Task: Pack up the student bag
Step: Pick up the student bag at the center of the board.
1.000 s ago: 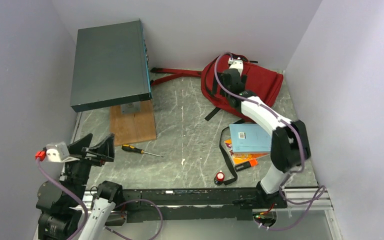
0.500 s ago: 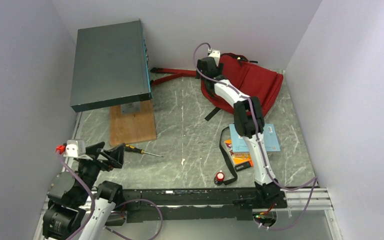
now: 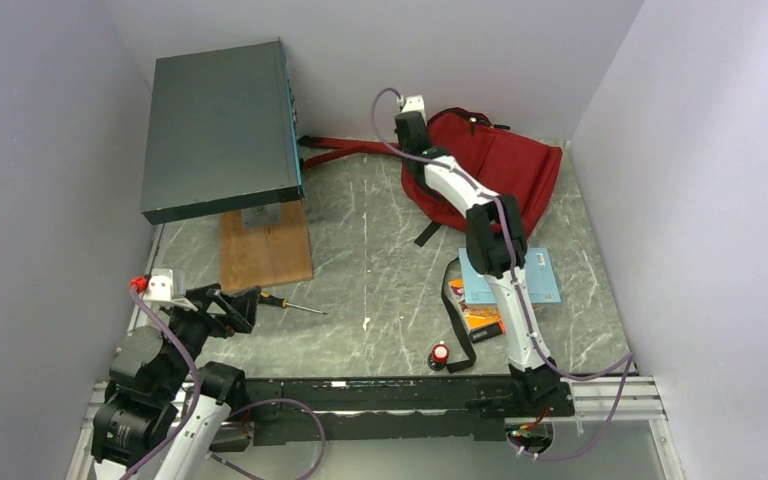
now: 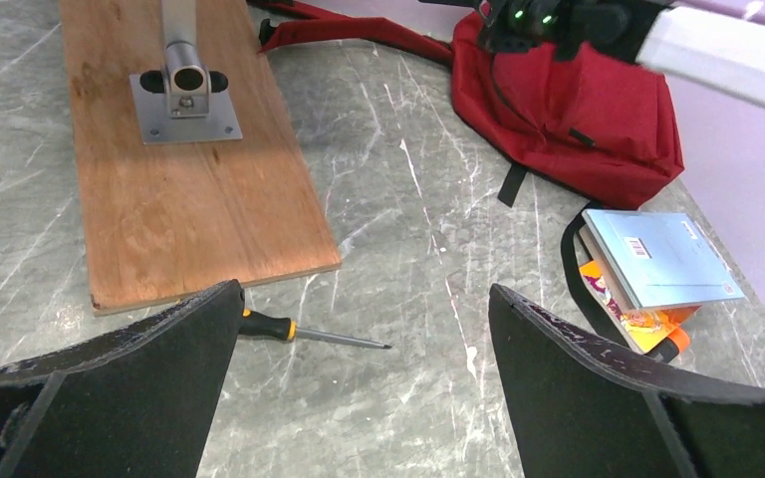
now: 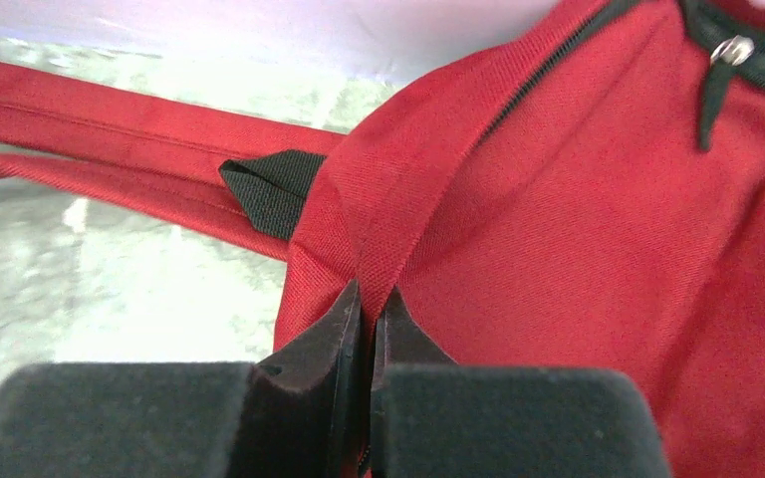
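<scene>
Pinching a raised fold of red cloth, the right gripper (image 5: pixel 367 299) is closed on the student bag (image 5: pixel 578 229) at its left edge, just beside the spot where a black webbing tab (image 5: pixel 274 189) meets the red shoulder straps (image 5: pixel 110 110). That hold looks meant to lift or tug the cloth so the bag can be opened or turned for packing. Whether the zip (image 5: pixel 548 75) above the fold is open cannot be told.

The bag lies flat at the far end of the desk (image 3: pixel 380 260), close to the back wall, with its straps trailing off to its left. Well away from the bag, at the near left, the left gripper (image 4: pixel 364 294) hangs with its fingers spread wide, holding nothing, near a screwdriver (image 4: pixel 289 329).

On the near side of the bag lie a blue book (image 3: pixel 510 277) stacked on orange things, a black strap loop (image 3: pixel 458 338) and a small red-capped item (image 3: pixel 441 353), probably waiting to go in. Left of the bag, a wooden board (image 3: pixel 265 245) carries a post bearing a dark slab (image 3: pixel 220 125).

The desk is grey with pale veins like stone. Plain lilac walls close it in on three sides.
</scene>
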